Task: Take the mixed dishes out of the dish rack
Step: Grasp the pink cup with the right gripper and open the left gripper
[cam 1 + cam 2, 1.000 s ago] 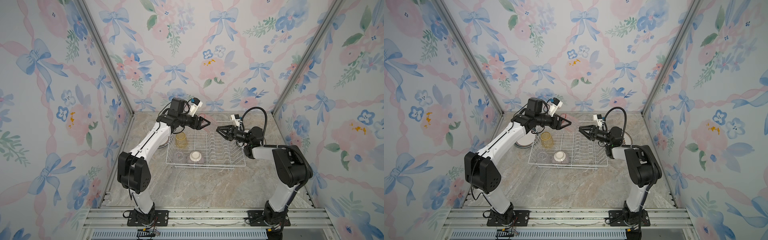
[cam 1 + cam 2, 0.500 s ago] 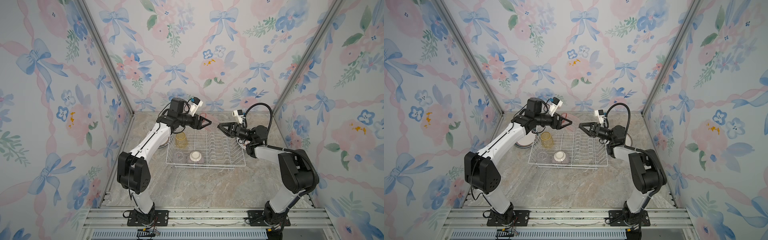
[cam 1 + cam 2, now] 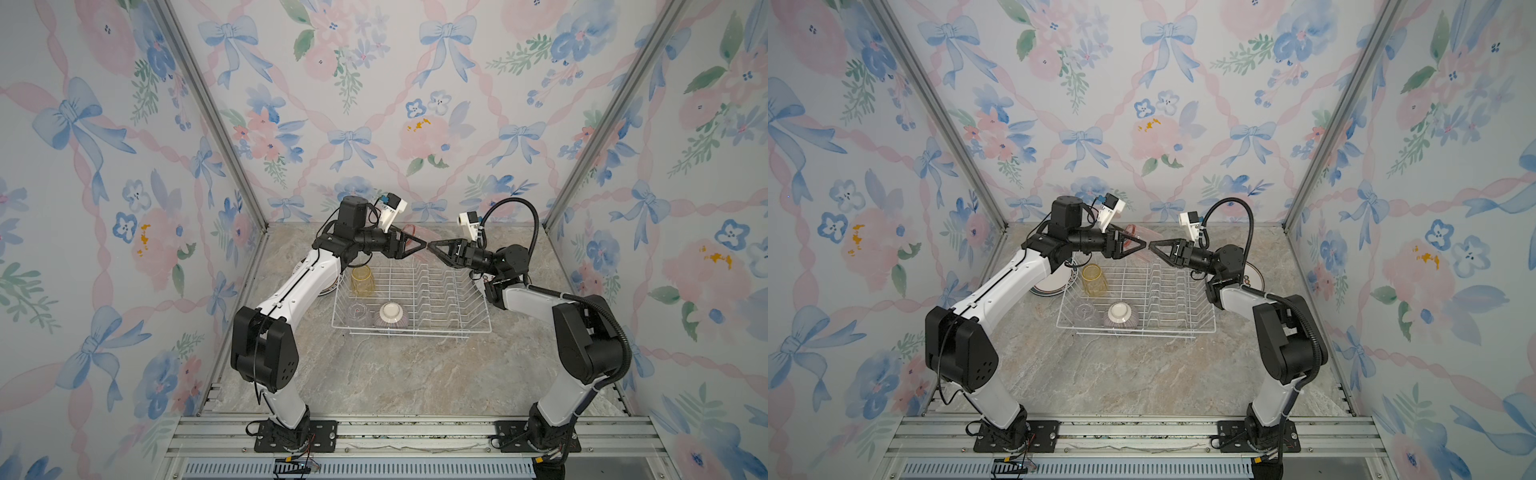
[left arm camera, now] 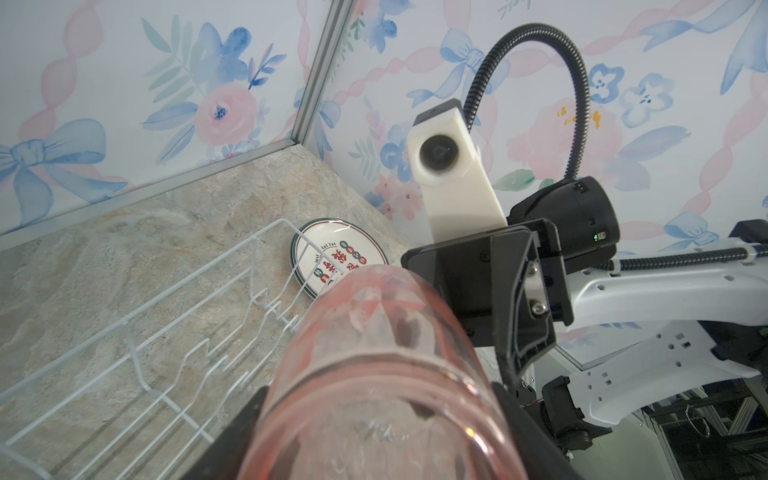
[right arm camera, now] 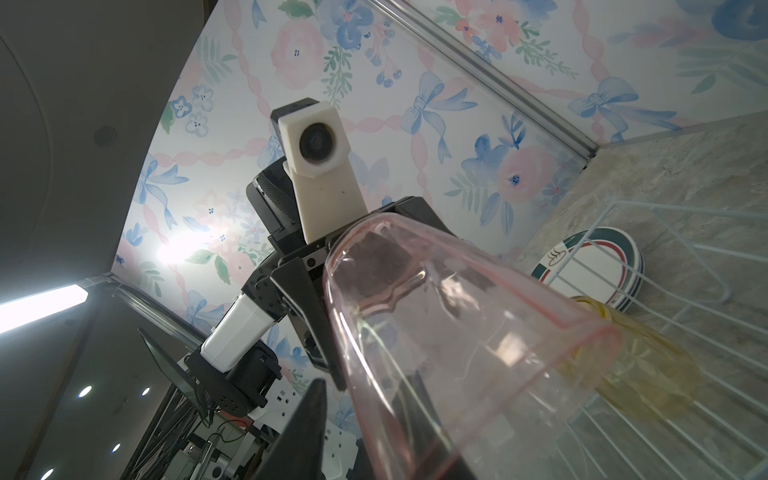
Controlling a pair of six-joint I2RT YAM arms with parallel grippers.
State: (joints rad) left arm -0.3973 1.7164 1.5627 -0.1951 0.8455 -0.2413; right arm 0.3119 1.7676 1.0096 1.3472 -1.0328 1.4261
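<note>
Above the back of the white wire dish rack (image 3: 411, 330) (image 3: 1133, 328), my left gripper (image 3: 419, 245) (image 3: 1142, 245) (image 4: 374, 436) is shut on a pink tumbler (image 3: 409, 230) (image 3: 1131, 230) (image 4: 374, 353) (image 5: 457, 332) held sideways. My right gripper (image 3: 434, 246) (image 3: 1154, 245) (image 5: 361, 428) faces it tip to tip, open. One right finger stands off the tumbler's wall and the other shows through the pink plastic. Inside the rack sit a yellow tumbler (image 3: 362, 281) (image 3: 1094, 279) (image 5: 648, 374), a clear tumbler (image 3: 359, 313) (image 3: 1084, 312) and a ribbed purplish bowl (image 3: 390, 318) (image 3: 1120, 318).
Plates (image 3: 1050, 284) (image 5: 590, 266) are stacked on the table left of the rack, partly under my left arm. A red-lettered plate (image 3: 1252, 276) (image 4: 332, 253) lies right of the rack, behind my right arm. Flowered walls close in the back and both sides.
My right gripper has risen and come in to the pink tumbler's end, and its jaws have narrowed. My left gripper has stayed in place with the tumbler.
</note>
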